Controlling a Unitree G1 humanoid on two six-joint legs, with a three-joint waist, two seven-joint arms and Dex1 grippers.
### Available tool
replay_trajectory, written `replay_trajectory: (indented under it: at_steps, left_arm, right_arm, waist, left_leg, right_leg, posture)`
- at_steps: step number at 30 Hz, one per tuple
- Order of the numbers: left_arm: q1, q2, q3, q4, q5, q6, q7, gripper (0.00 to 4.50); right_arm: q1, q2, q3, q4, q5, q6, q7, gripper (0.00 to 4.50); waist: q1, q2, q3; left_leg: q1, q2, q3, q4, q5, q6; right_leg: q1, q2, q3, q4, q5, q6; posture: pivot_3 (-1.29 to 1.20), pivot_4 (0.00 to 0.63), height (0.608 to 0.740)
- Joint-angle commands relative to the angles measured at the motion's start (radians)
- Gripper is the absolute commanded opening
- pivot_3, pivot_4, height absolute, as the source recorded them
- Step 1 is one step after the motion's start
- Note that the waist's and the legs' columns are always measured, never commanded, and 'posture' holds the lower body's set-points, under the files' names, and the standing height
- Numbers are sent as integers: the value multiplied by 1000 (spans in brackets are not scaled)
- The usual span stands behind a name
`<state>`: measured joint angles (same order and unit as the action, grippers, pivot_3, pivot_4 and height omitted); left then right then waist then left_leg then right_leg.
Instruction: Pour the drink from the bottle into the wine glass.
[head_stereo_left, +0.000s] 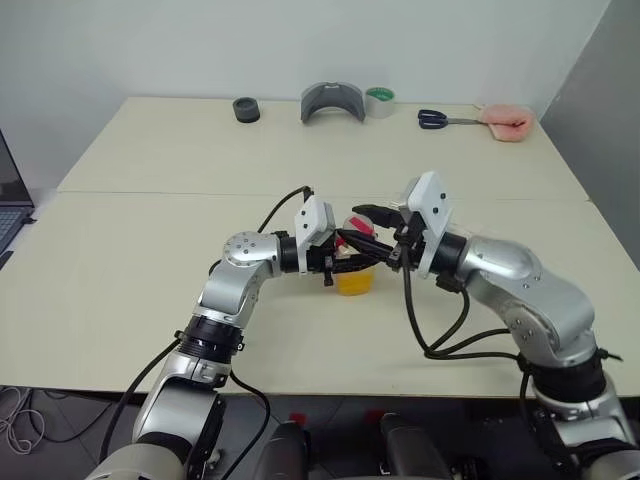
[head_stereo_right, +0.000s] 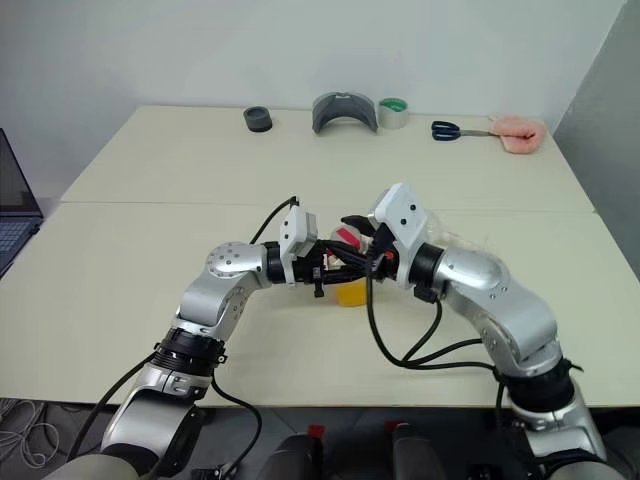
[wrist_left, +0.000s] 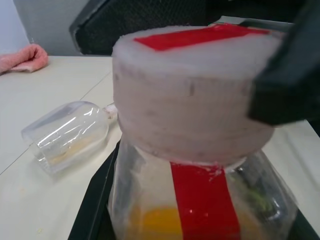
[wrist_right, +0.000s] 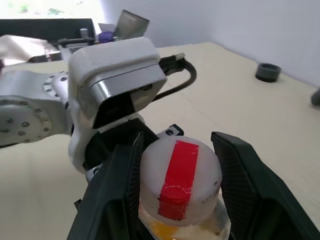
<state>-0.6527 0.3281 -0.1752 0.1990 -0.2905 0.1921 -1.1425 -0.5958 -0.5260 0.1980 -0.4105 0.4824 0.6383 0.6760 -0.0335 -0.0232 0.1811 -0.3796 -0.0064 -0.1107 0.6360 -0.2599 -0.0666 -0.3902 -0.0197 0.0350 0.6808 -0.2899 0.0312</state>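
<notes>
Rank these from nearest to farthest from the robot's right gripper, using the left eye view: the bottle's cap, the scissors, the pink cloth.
1. The cap: right at the right gripper, whose fingers flank it.
2. The scissors: at the table's far edge, on the robot's right.
3. The pink cloth: same far edge, just beyond the scissors, toward the corner.

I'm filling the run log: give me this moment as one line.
left gripper: shut on bottle | right gripper: fingers either side of cap | wine glass: on its side on table
</notes>
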Motion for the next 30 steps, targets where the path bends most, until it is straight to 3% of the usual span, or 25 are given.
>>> replay_trajectory:
  at_steps: [1,4,6,8,12,16,20,24,28,30]
  left_arm:
    - [-57,1,9,-67,-42,14,-29,1762]
    - [-61,4,8,-72,-47,20,-40,1762]
    - [-60,2,10,-75,-45,23,-34,1762]
    - [-54,-2,14,-80,-43,26,-20,1762]
    - [-41,-5,16,-80,-38,27,2,1760]
    - [-51,-18,25,-49,-30,21,42,1744]
    - [-66,-23,29,-10,-16,-1,59,1744]
    - [-81,-34,27,27,-10,-20,69,1744]
    - [-96,-44,23,55,-4,-36,65,1744]
    - [-104,-50,23,72,1,-46,66,1744]
  right_arm:
    - [-89,-90,65,149,-65,-174,298,1834]
    - [-181,-119,75,285,-68,-222,435,1834]
    - [-203,-136,75,296,-30,-157,484,1834]
    - [-194,-133,59,282,-34,-131,459,1834]
    - [-147,-97,-36,229,-17,-104,336,3235]
    - [-37,-95,-180,-8,87,57,166,4500]
    - [70,-29,-225,-225,120,183,-49,4500]
    - [146,107,-160,-339,39,243,-290,4500]
    - [172,136,-60,-317,-103,171,-372,4500]
    - [178,181,-69,-298,-114,151,-409,4500]
  waist:
    - [-1,0,0]
    - [-4,1,1]
    - [-4,1,1]
    - [-2,1,1]
    - [1,1,1]
    - [4,2,2]
    - [2,2,2]
    - [-1,3,2]
    - [1,3,2]
    - [1,3,2]
  left_leg:
    - [0,0,0,0,0,0]
    - [0,0,0,1,-1,1]
    - [0,1,0,1,-1,1]
    - [-1,1,-1,2,-1,1]
    - [-3,0,-1,5,-1,2]
    - [-4,0,-1,6,-1,2]
    - [-5,0,-1,6,-1,2]
    - [-3,0,0,6,-1,2]
    - [-3,0,0,6,-1,2]
    - [-4,0,0,6,-1,2]
  right_leg:
    - [0,0,0,0,0,0]
    - [0,0,0,0,0,0]
    - [0,1,0,0,0,0]
    - [0,0,0,0,0,0]
    - [0,-1,0,0,0,0]
    - [0,-2,0,0,1,1]
    - [-1,-2,0,0,1,1]
    - [-1,-1,1,1,1,1]
    - [-1,0,1,1,1,2]
    - [-1,-1,1,0,1,2]
  posture:
    - [0,150,740]
    - [0,150,740]
    - [0,150,740]
    - [0,150,740]
    - [0,150,740]
    - [0,150,740]
    - [0,150,740]
    - [0,150,740]
    - [0,150,740]
    - [0,150,740]
